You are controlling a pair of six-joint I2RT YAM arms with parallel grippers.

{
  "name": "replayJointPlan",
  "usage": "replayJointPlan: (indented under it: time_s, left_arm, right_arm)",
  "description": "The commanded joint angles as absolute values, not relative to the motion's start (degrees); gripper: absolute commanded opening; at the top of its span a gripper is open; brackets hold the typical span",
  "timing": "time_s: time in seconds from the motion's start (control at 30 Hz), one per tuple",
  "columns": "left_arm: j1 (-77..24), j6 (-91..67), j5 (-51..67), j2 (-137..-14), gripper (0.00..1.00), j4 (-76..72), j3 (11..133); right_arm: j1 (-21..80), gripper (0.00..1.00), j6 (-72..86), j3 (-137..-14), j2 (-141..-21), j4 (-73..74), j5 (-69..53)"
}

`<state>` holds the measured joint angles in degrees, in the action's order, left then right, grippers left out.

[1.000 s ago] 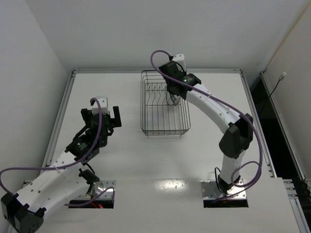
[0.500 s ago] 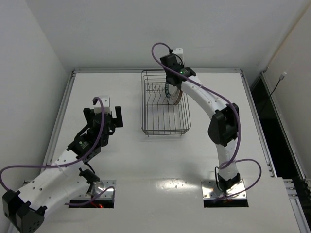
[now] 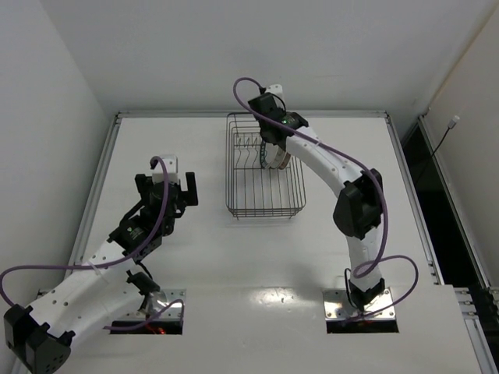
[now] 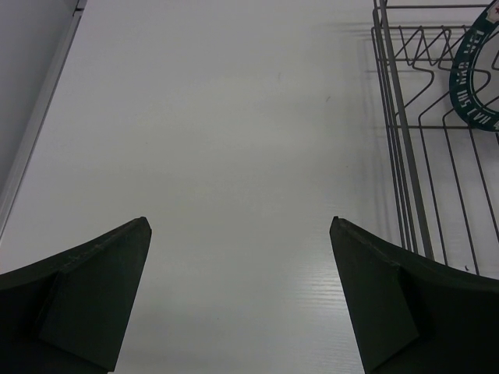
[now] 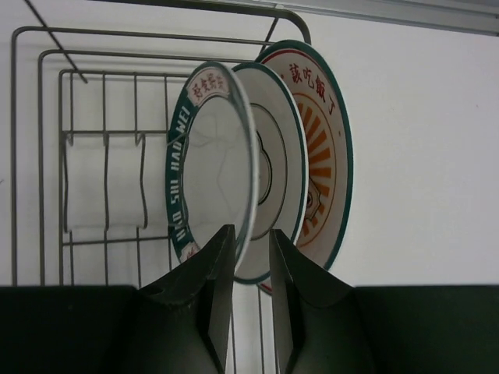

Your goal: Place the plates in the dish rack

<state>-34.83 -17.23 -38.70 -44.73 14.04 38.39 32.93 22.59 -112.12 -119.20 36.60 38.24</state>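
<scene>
White table (image 3: 203,257), three plates (image 5: 277,117) (wrist view)

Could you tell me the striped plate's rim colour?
Dark green; plate clearest in right wrist view.

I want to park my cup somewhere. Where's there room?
Bare table left of the dish rack, and in front of it. The rack's near half is free too. Crowded at its far right: three plates and the right gripper.
</scene>
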Motion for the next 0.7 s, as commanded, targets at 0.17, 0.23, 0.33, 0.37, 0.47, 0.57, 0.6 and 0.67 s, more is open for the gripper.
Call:
replayJointPlan:
  time_s: [0.17, 0.23, 0.33, 0.37, 0.47, 0.57, 0.6, 0.67]
  left_arm:
    - [-35.8, -17.4, -38.8, -43.1, 1.00, 11.6, 38.1]
    - [-35.8, -17.4, -38.3, -43.1, 1.00, 11.6, 38.1]
    - [-35.8, -17.4, -37.8, -42.5, 1.00, 11.6, 38.1]
    - [-36.3, -17.4, -37.3, -42.5, 1.00, 11.6, 38.1]
    - [-36.3, -17.4, -36.7, -42.5, 1.00, 11.6, 38.1]
    - [-36.3, -17.4, -35.6, -43.1, 1.00, 11.1, 38.1]
    - [-36.3, -17.9, -35.6, -43.1, 1.00, 11.1, 38.1]
    - [-37.6, -17.9, -35.1, -43.6, 1.00, 11.6, 38.1]
  right_arm:
    - [35.1, 0.36, 25.6, -103.0, -99.4, 41.8, 35.3]
    - [34.4, 0.53, 27.6, -94.4, -90.4, 42.4, 25.7]
    - [34.4, 0.65, 30.5, -83.2, -79.7, 45.2, 17.0]
    - [34.4, 0.67, 31.2, -77.1, -76.8, 45.2, 15.4]
    - [35.1, 0.73, 33.6, -64.7, -63.4, 41.5, 5.0]
    - [35.1, 0.78, 36.2, -56.2, -51.2, 40.3, 3.3]
    - [34.4, 0.80, 36.7, -54.7, -48.9, 40.3, 3.3]
    - [34.4, 0.85, 37.4, -52.8, -44.8, 44.0, 6.5]
